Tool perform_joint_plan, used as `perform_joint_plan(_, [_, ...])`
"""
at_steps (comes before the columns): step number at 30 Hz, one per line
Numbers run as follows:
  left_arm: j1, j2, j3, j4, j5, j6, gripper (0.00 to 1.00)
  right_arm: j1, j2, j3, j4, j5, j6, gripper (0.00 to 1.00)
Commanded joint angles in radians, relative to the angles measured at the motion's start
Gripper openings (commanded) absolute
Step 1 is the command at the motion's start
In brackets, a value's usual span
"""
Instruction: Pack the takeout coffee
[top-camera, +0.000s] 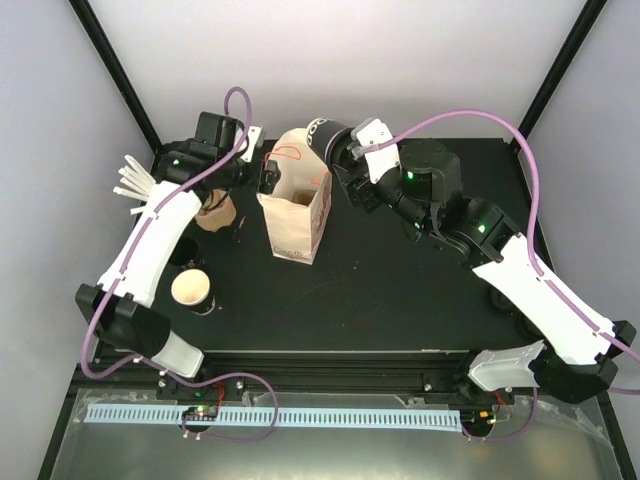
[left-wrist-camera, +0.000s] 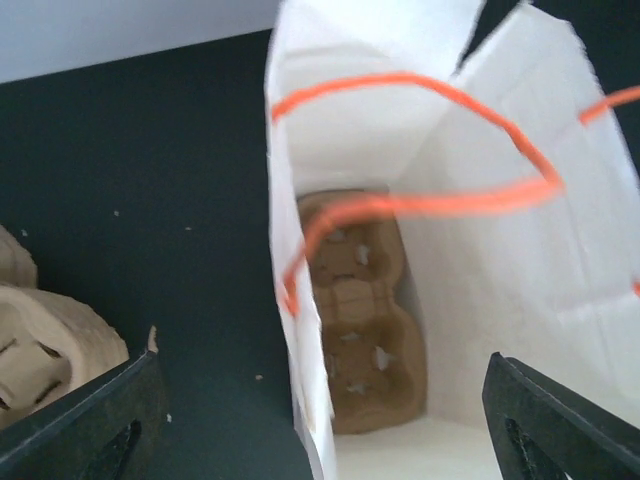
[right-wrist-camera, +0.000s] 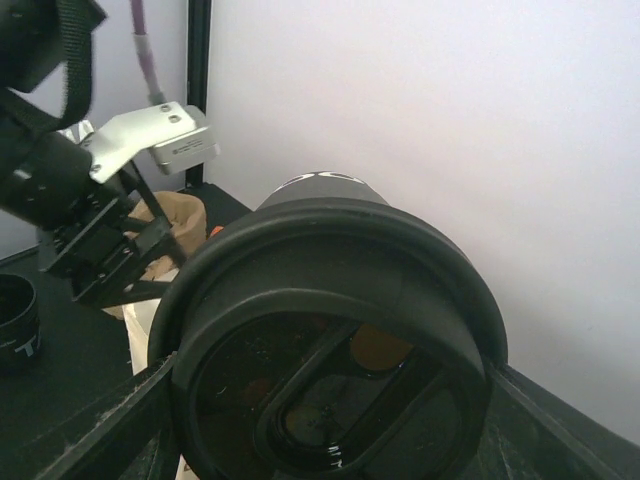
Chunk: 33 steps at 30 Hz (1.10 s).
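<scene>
A takeout coffee cup (top-camera: 320, 134), black with a round black lid (right-wrist-camera: 330, 350), lies tilted in my right gripper (top-camera: 336, 152), which is shut on it. It hangs just above the back right rim of an upright white paper bag (top-camera: 292, 215) with orange handles. My left gripper (top-camera: 267, 177) is open at the bag's left rim. In the left wrist view its fingers (left-wrist-camera: 90, 425) straddle the bag's left wall (left-wrist-camera: 300, 300). A brown pulp carrier (left-wrist-camera: 362, 310) lies on the bag's bottom. A lidless black cup (top-camera: 190, 288), tan inside, stands front left.
More brown carriers (top-camera: 215, 210) sit left of the bag, half under the left arm. White stirrer sticks (top-camera: 131, 181) poke up at the far left. Another dark cup (top-camera: 186, 250) stands beside the left arm. Black frame posts rise at the back corners.
</scene>
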Motion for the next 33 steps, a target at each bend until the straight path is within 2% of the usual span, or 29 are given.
perform_joint_plan(1, [-0.002, 0.117, 0.102, -0.029, -0.104, 0.016, 0.88, -0.004, -0.017, 0.000, 0.031, -0.004, -0.008, 0.59])
perform_joint_plan(6, [-0.002, 0.228, 0.219, -0.109, -0.059, 0.020, 0.82, -0.004, -0.018, 0.010, 0.015, -0.022, 0.010, 0.58])
perform_joint_plan(8, [-0.002, 0.239, 0.232, -0.115, -0.059, 0.022, 0.71, -0.003, -0.016, 0.016, 0.008, -0.036, 0.018, 0.56])
perform_joint_plan(9, [-0.002, 0.240, 0.234, -0.108, -0.060, 0.027, 0.60, -0.004, -0.012, 0.022, -0.001, -0.048, 0.022, 0.54])
perform_joint_plan(12, [-0.002, 0.248, 0.261, -0.077, -0.015, 0.073, 0.05, -0.004, 0.007, 0.054, -0.051, -0.085, 0.049, 0.51])
perform_joint_plan(13, [-0.005, 0.251, 0.284, -0.077, 0.008, 0.093, 0.02, -0.005, 0.019, 0.074, -0.077, -0.090, 0.064, 0.51])
perform_joint_plan(16, [-0.032, 0.241, 0.326, -0.066, -0.002, 0.143, 0.02, -0.004, 0.071, 0.189, -0.197, -0.073, 0.119, 0.51])
perform_joint_plan(18, [-0.058, 0.203, 0.300, -0.033, -0.026, 0.163, 0.02, -0.004, 0.107, 0.274, -0.280, -0.047, 0.155, 0.49])
perform_joint_plan(23, [-0.143, 0.048, 0.085, 0.137, -0.027, 0.221, 0.01, -0.004, 0.209, 0.451, -0.527, 0.001, 0.229, 0.49])
perform_joint_plan(27, [-0.181, -0.044, -0.084, 0.257, -0.024, 0.187, 0.02, -0.004, 0.223, 0.458, -0.667, 0.024, 0.268, 0.49])
perform_joint_plan(33, [-0.194, -0.065, -0.104, 0.245, 0.044, 0.137, 0.01, -0.004, 0.142, 0.301, -0.688, 0.008, 0.301, 0.49])
